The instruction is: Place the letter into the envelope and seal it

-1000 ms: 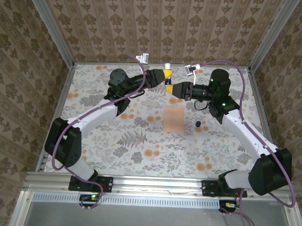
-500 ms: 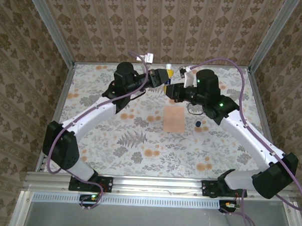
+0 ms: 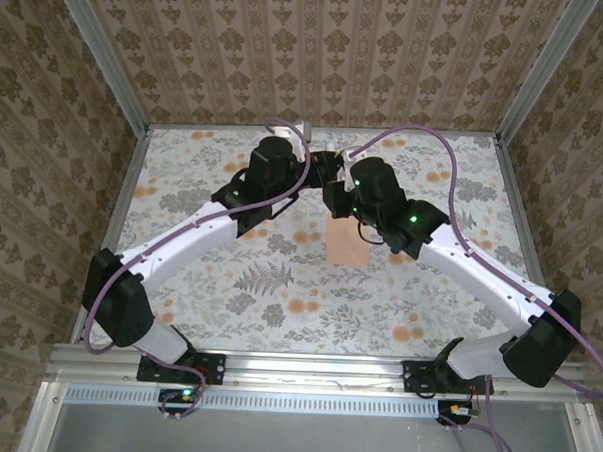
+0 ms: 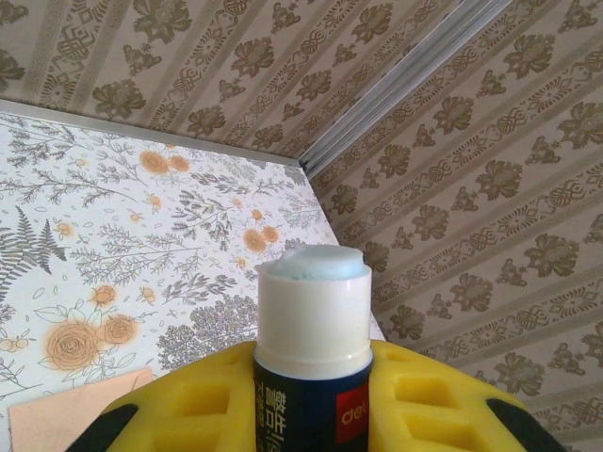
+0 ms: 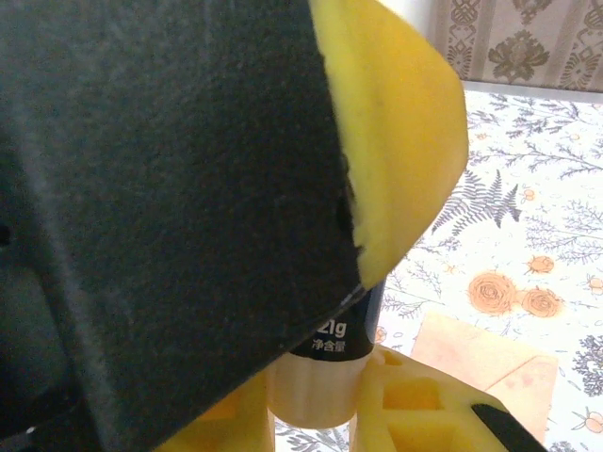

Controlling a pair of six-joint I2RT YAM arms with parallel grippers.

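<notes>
The left gripper's (image 4: 311, 414) yellow fingers (image 4: 179, 405) are clamped on the dark body of a glue stick (image 4: 311, 320). They hold it upright with its uncapped, pale glue tip exposed. From the opposite end, the right gripper (image 5: 316, 419) has its fingers (image 5: 415, 405) set tight on either side of the stick's white base. That looks like a grip on the twist knob, probably so one arm can steady the tube while the other winds glue out.

Both wrists meet above the far middle of the table (image 3: 278, 295). The envelope (image 3: 348, 240) lies flat just on the near side of them, close enough for the glue to reach its flap. Its peach corner shows below each gripper. Sealing appears to be the step in hand.
</notes>
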